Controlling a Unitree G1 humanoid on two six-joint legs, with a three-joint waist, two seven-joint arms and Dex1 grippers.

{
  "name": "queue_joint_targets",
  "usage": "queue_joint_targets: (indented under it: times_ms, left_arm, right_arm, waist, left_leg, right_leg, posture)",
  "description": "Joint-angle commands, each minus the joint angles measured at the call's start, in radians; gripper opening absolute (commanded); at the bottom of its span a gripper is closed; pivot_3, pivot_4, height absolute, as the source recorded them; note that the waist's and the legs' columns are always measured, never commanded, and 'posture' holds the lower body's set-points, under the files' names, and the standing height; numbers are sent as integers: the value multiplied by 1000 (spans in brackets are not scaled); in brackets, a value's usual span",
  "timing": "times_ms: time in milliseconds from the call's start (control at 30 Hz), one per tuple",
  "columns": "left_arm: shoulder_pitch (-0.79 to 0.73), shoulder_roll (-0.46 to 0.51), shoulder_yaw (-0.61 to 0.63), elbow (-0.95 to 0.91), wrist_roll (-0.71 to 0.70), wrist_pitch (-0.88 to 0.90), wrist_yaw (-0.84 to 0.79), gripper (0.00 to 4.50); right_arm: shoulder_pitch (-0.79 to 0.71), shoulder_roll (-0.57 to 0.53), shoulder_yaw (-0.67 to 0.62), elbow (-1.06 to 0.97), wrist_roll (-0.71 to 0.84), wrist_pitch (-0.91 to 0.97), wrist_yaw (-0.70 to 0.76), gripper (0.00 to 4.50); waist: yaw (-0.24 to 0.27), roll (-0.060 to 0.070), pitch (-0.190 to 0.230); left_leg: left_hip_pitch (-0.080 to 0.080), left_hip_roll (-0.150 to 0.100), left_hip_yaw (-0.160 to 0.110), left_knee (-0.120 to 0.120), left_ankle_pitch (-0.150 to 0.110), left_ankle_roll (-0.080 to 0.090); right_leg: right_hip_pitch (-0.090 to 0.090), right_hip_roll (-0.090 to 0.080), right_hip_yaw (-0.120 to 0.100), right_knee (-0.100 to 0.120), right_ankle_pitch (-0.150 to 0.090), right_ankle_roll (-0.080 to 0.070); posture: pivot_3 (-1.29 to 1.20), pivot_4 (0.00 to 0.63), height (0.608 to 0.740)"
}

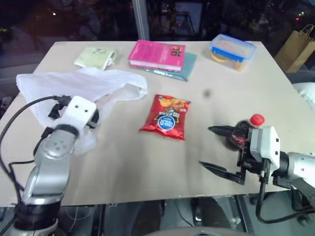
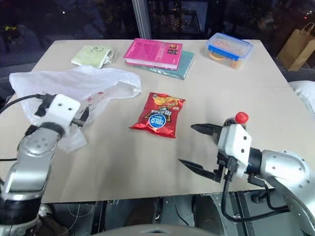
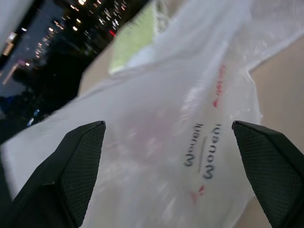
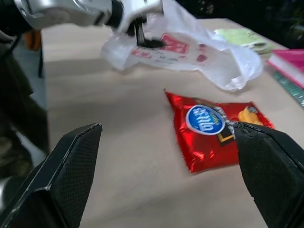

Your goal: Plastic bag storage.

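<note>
The plastic bag (image 1: 81, 84), thin, crinkled and white with faint red print, lies spread on the left part of the table. My left gripper (image 3: 168, 175) hovers at the bag's near edge, open. Its two black fingers (image 3: 78, 161) stand wide apart with the bag's film and dark lettering straight ahead of them. In the head views its white housing (image 1: 75, 113) covers the fingertips. My right gripper (image 1: 212, 149) is open near the table's front right, pointing left toward the red snack packet (image 1: 166, 117), with nothing between its fingers. The right wrist view has the packet (image 4: 213, 128) ahead and the bag (image 4: 190, 52) beyond.
On the far side of the table lie a pale green folded cloth (image 1: 94, 56), a pink book on a teal one (image 1: 157, 55) and a blue-lidded plastic box (image 1: 233, 51). A brown paper bag (image 1: 295, 49) stands beyond the table's right edge. The red snack packet lies on the table between my arms.
</note>
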Motion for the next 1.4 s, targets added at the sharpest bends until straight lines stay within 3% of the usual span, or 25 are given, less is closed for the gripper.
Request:
queue_joint_targets:
  times_ms: [33, 100, 200, 467, 733, 800, 933, 1167, 1200, 1333, 1400]
  left_arm:
    - [-125, 25, -89, 156, 75, -49, -14, 4436]
    - [-184, 35, -124, 232, 98, -86, -24, 4436]
    - [-227, 45, -125, 293, 114, -124, -25, 3692]
    - [-256, 74, -103, 363, 135, -228, -28, 34]
    - [-296, 59, 9, 303, 4, -227, -112, 11]
    - [-327, 41, 43, 277, -61, -146, -153, 11]
    - [-460, 3, 102, 204, -228, 212, -237, 11]
    - [-628, 4, 69, 183, -289, 549, -215, 11]
    - [-634, 6, 61, 180, -290, 557, -213, 11]
    - [-614, 21, 43, 180, -283, 549, -204, 11]
    - [-604, 18, 41, 174, -283, 548, -199, 11]
  right_arm:
    - [-63, 31, 65, 12, -82, -23, -55, 4500]
    - [-85, 49, 97, 20, -127, -25, -81, 4500]
    - [-84, 60, 105, 19, -145, -27, -89, 4500]
    - [-79, 75, 112, 17, -178, -42, -96, 4500]
    - [-187, 106, 211, 117, -308, -58, -115, 4500]
    - [-227, 119, 257, 157, -357, -63, -119, 4500]
    - [-344, 151, 400, 281, -509, -138, -97, 4500]
    - [-511, 173, 585, 535, -768, -282, -50, 4500]
    - [-515, 196, 578, 562, -762, -245, -61, 4500]
    - [-475, 428, 326, 513, -353, 161, -78, 4500]
    - [-464, 460, 264, 482, -267, 264, -77, 4500]
  waist:
    - [1, 0, 0]
    - [2, 0, 0]
    - [0, 0, 0]
    - [2, 0, 0]
    - [-4, 0, 0]
    - [-7, 0, 0]
    - [-10, -1, 1]
    - [-31, -1, 1]
    - [-32, -1, 1]
    - [-34, -1, 1]
    - [-33, -1, 1]
  left_leg:
    - [0, 0, 0, 0, 0, 0]
    - [0, 0, -1, 0, 0, 0]
    - [-1, 0, 0, 0, 0, 0]
    - [-1, 0, 0, 0, 0, 0]
    - [0, 0, 0, 0, 0, 0]
    - [0, 0, 0, 0, 0, 0]
    - [-1, -1, -1, 2, 0, 0]
    - [1, -2, -1, 3, 0, 0]
    - [1, -2, -1, 3, 0, 0]
    - [0, -2, -1, 2, 1, -2]
    - [0, -2, -1, 2, 1, -2]
  right_leg:
    - [0, 0, 0, 0, 0, 0]
    - [0, 1, -1, 0, 0, 0]
    - [-1, 0, 0, 0, 0, 0]
    - [-1, 0, 1, 0, 0, 0]
    - [-1, 0, 1, 2, 0, 0]
    - [-1, 0, 0, 2, 0, 0]
    - [-1, 0, 0, 4, 0, 0]
    - [-2, 0, 1, 9, 0, 0]
    - [-2, 0, 1, 9, 0, 0]
    - [-4, 0, 2, 14, 0, -1]
    - [-5, 0, 2, 14, 0, -1]
  posture:
    - [0, 150, 740]
    - [0, 150, 740]
    - [0, 150, 740]
    - [0, 150, 740]
    - [0, 150, 740]
    - [0, 150, 740]
    - [0, 150, 740]
    - [0, 150, 740]
    - [0, 150, 740]
    - [0, 150, 740]
    - [0, 150, 740]
